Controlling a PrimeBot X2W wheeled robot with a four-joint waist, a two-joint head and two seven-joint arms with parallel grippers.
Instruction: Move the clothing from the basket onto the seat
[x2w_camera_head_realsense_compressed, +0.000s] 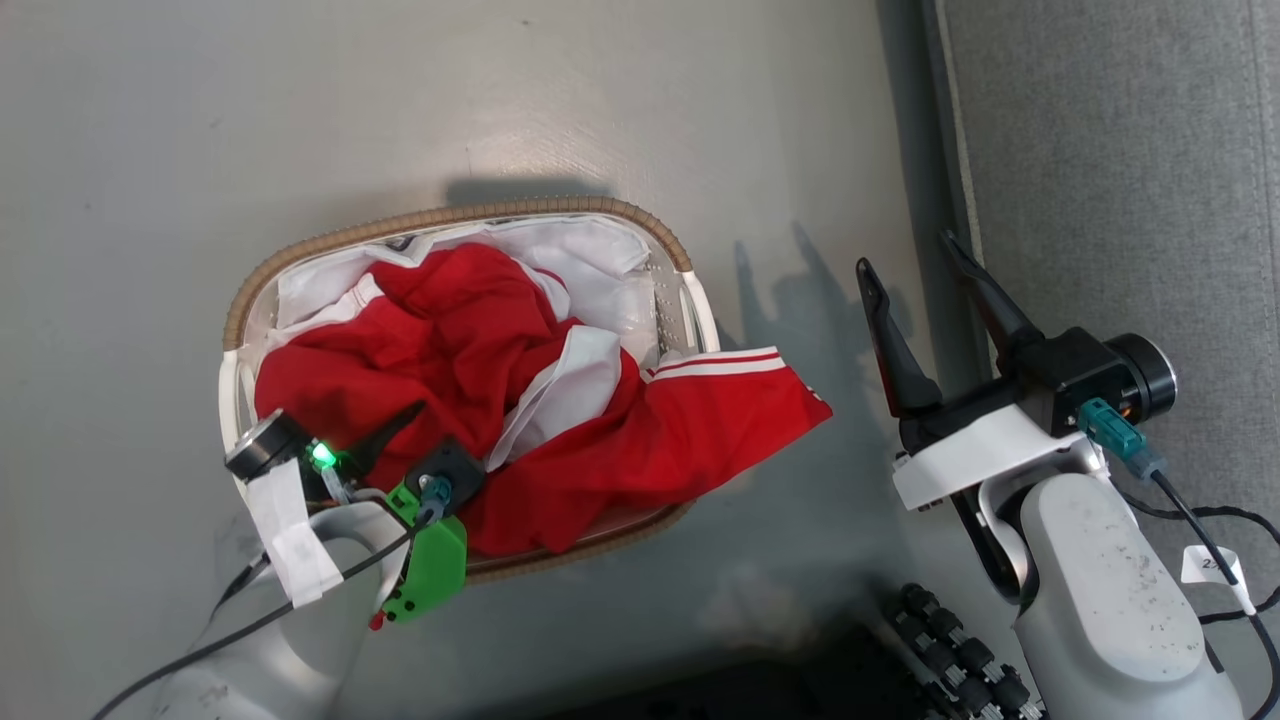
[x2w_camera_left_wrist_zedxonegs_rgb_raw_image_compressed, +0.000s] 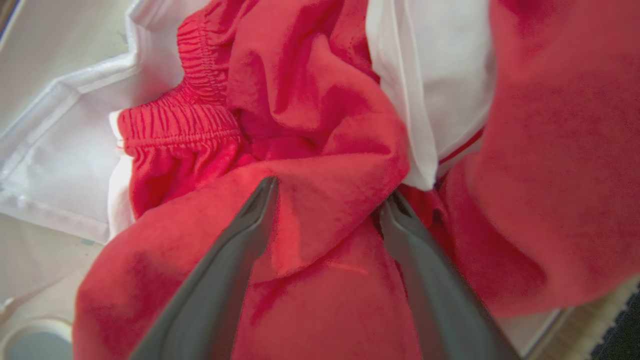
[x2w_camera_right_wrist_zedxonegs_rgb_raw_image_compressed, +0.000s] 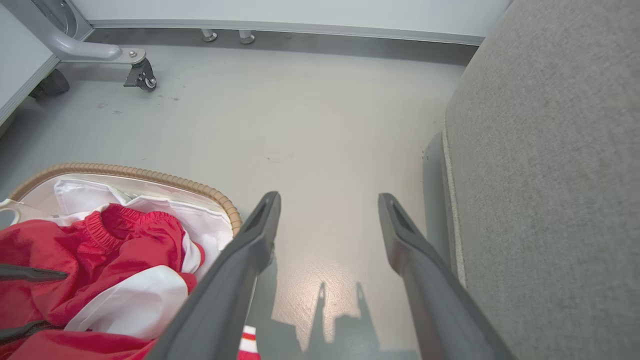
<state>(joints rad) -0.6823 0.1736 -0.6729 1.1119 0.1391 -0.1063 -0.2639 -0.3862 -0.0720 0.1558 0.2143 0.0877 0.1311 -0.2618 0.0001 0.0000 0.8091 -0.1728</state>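
Left pincer (x2w_camera_left_wrist_zedxonegs_rgb_raw_image_compressed: 331, 191) is down in the basket (x2w_camera_head_realsense_compressed: 450, 214), fingers (x2w_camera_left_wrist_zedxonegs_rgb_raw_image_compressed: 235, 250) apart, straddling a raised fold of the red clothing (x2w_camera_left_wrist_zedxonegs_rgb_raw_image_compressed: 320, 125). Fabric sits between the fingers, but they aren't pinched on it, so it's holding nothing as far as I can tell. Elastic waistband (x2w_camera_left_wrist_zedxonegs_rgb_raw_image_compressed: 175, 122) is just past the fold, with the white liner (x2w_camera_left_wrist_zedxonegs_rgb_raw_image_compressed: 50, 165) beyond it against the basket wall.

Clothing is heaped in the basket, except one white-striped end (x2w_camera_head_realsense_compressed: 730, 400) that drapes out over the basket rim on the side facing the seat (x2w_camera_head_realsense_compressed: 1120, 200). Seat stands apart from the basket, with bare floor (x2w_camera_head_realsense_compressed: 300, 120) between.

Right pincer (x2w_camera_head_realsense_compressed: 905, 255) is spread wide and empty, hovering over the floor between basket and seat, off the basket's draped side.

My read on the step: grasp phase of a pick, with no red fabric on the part of the seat I can see.

Next move calls for:
- closing the left fingers on that fold, deep enough to catch more than a surface wrinkle
- lifting high enough to clear the basket rim

Heap looks tangled, so I can't tell whether one garment or several would come up. Liner lies loose near the fold, so I'd keep the pinch on red only. Draped end could snag the rim and drag the basket.
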